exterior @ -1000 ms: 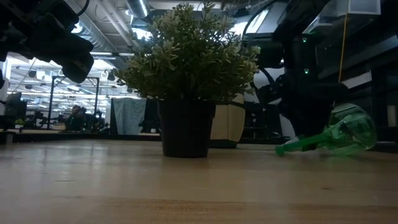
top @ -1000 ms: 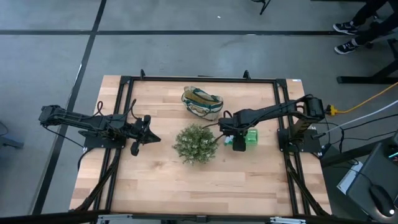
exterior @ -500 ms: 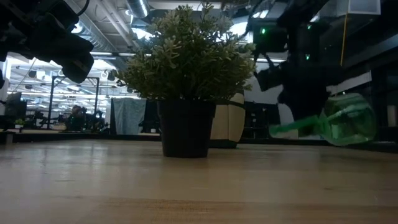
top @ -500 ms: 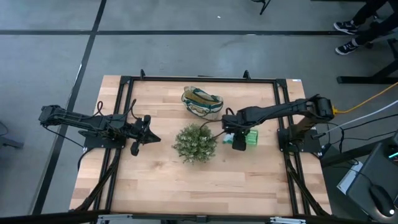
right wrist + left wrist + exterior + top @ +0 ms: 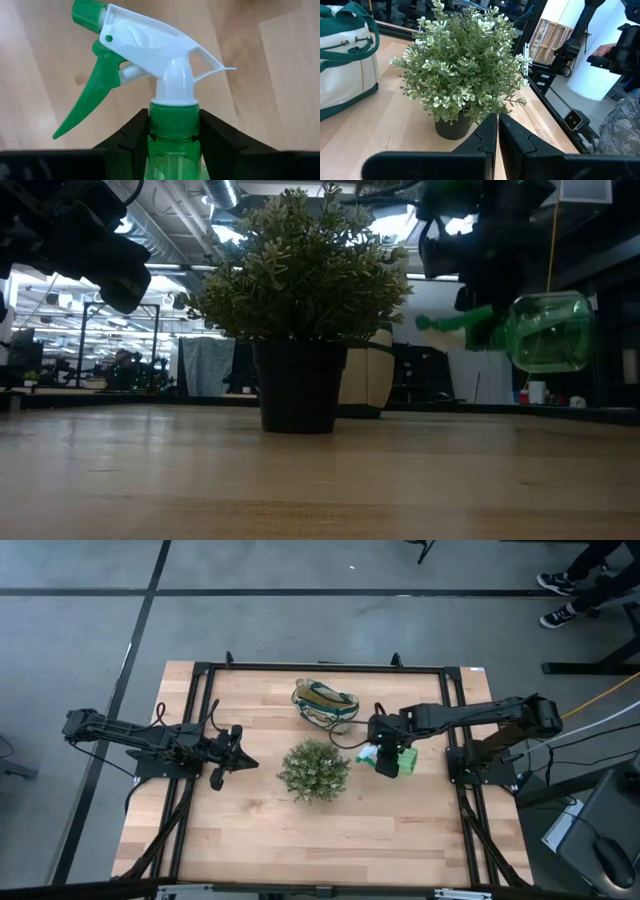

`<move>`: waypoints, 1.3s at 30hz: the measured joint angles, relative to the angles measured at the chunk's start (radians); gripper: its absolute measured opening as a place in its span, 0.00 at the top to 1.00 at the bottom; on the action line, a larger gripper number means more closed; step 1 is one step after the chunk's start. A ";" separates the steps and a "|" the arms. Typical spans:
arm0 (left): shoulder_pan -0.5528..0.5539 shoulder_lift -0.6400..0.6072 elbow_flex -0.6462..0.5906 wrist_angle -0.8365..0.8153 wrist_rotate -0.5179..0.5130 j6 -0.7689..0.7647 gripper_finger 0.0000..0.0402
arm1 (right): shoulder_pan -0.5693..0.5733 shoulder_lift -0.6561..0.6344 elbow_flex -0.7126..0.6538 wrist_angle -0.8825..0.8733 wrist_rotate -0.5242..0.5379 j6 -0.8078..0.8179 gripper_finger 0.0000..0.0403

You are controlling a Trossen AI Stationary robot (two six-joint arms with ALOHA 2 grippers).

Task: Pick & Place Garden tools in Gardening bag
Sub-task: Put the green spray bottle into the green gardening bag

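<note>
right gripper (image 5: 386, 757): fingers pinch the neck of the spray bottle (image 5: 160, 107), one dark finger on each side of the green collar just below the white trigger head.
bottle position: off the table; the low view shows the bottle (image 5: 540, 330) hanging in the air with nothing under it. From above it sits right of the plant (image 5: 314, 770) and near the table's right rail.
bottle axis: roughly level, head and green trigger pointing toward the plant, the clear green body trailing toward the right arm's base.
bag (image 5: 324, 704): stands at the far edge of the table, beyond the plant and just left of the right gripper's line; mouth up, handles looped over it.
key relation: from the held bottle the bag lies back and to the left, near but not touching; the plant is beside that path, not across it, by my reading.
nearer arm: the right one, clearly; it holds the load and is much the closer to the bag.
left gripper (image 5: 497, 132): fingers pressed together, holding nothing, hovering left of the plant and well apart from the bag.
bag contents: something pale shows in the mouth from above, but which tools I cannot tell.
plant pot: dark, holds only the bushy plant.
likely need: the bottle's long body must be tipped or turned to enter the mouth.
</note>
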 joint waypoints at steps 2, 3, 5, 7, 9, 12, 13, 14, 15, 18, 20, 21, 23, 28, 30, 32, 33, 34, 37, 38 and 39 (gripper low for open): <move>0.000 0.000 0.000 0.000 0.000 0.000 0.97 | 0.000 -0.022 0.000 0.006 0.000 0.022 0.65; 0.000 0.000 0.000 0.000 0.000 0.000 0.97 | 0.000 -0.031 0.000 0.018 0.000 0.033 0.65; 0.000 0.000 0.000 0.000 0.000 0.000 0.97 | 0.000 -0.046 0.000 0.039 0.000 0.053 0.65; 0.000 0.000 0.000 0.000 0.000 0.000 0.97 | 0.000 -0.055 0.000 0.082 0.000 0.065 0.65; 0.000 0.000 0.000 0.000 0.000 0.000 0.97 | -0.001 -0.061 0.000 0.124 0.000 0.083 0.65; 0.000 0.000 0.000 0.000 0.000 0.000 0.97 | -0.001 -0.063 0.000 0.221 0.000 0.098 0.65; 0.000 0.000 0.000 0.000 0.000 0.000 0.97 | -0.001 -0.063 0.000 0.249 0.000 0.105 0.65; 0.000 0.000 0.000 0.000 0.000 0.000 0.97 | -0.001 -0.063 0.000 0.285 0.000 0.105 0.65; 0.000 0.000 0.000 0.000 0.000 0.000 0.97 | -0.001 -0.063 0.000 0.327 0.000 0.105 0.65; 0.000 0.000 0.000 0.000 0.000 0.000 0.97 | -0.001 -0.063 0.000 0.432 0.000 0.105 0.65; 0.000 0.000 0.000 0.000 0.000 0.000 0.97 | -0.004 -0.063 0.000 0.498 0.000 0.105 0.65; 0.000 0.000 0.000 0.000 0.000 0.000 0.97 | -0.006 -0.063 0.000 0.528 0.000 0.105 0.65; 0.000 0.000 0.000 0.000 0.000 0.000 0.97 | -0.011 -0.063 0.000 0.581 0.000 0.105 0.65; 0.000 0.000 0.000 0.000 0.000 0.000 0.97 | -0.028 -0.063 0.000 0.699 0.000 0.105 0.65; 0.000 0.000 0.000 0.000 0.000 0.000 0.97 | -0.035 -0.063 0.000 0.743 0.000 0.105 0.65; 0.000 0.000 0.000 0.000 0.000 0.000 0.97 | -0.041 -0.063 0.000 0.785 0.000 0.105 0.63; 0.000 0.000 0.000 0.000 0.000 0.000 0.97 | -0.045 -0.063 0.000 0.808 0.000 0.105 0.62; 0.000 0.000 0.000 0.000 0.000 0.000 0.97 | -0.049 -0.063 0.000 0.830 0.000 0.105 0.61; 0.000 0.000 0.000 0.000 0.000 0.000 0.97 | -0.060 -0.063 0.000 0.899 0.000 0.105 0.60; 0.000 0.000 0.000 0.000 0.000 0.000 0.97 | -0.064 -0.063 0.000 0.922 0.000 0.105 0.60; 0.000 0.000 0.000 0.000 0.000 0.000 0.97 | -0.068 -0.063 0.000 0.944 0.000 0.105 0.61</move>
